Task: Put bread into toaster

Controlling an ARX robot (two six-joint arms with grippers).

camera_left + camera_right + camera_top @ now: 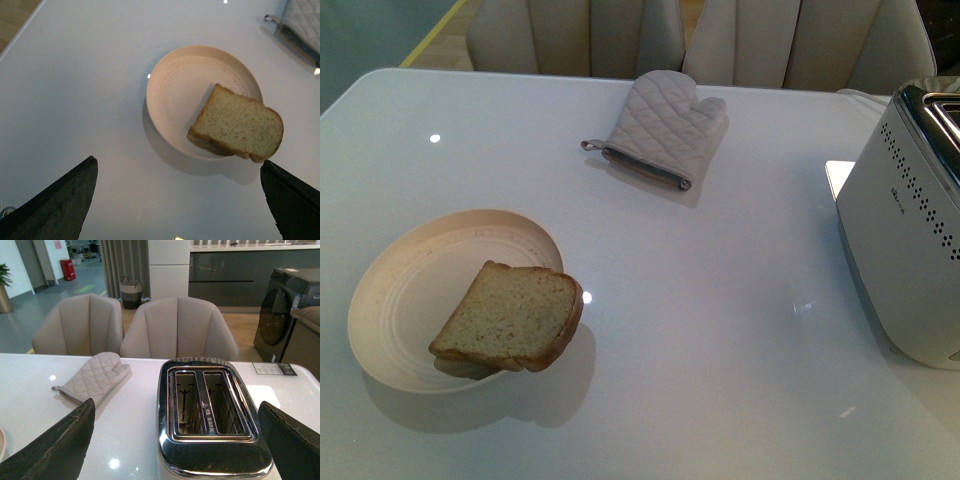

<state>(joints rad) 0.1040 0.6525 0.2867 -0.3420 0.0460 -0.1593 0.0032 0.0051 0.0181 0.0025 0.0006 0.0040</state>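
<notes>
On the white table point(720, 340) a round cream plate point(382, 275) stands at the robot's left side. The bread point(510, 318) lies on this plate, not flat. It leans on the plate's rim at the near side, and its crust corner sticks out over the rim toward the right. The slice is pale tan with small speckles and a darker brown crust.

The toaster point(905, 250) stands at the right edge of the table, well apart from the plate. Its white side has rows of small dark holes. In the right wrist view its shiny chrome top shows two long slots, side by side, with thin metal guides inside them.

A quilted grey oven mitt point(665, 125) lies flat at the far middle of the table, between the plate and the toaster but further back. Behind the table stand beige chairs point(580, 35).

The left gripper point(177, 162) hangs above the table, just beside the plate, with its two dark fingers spread wide. The right gripper point(176, 404) hangs near the toaster's top, and its fingers are spread wide too.
</notes>
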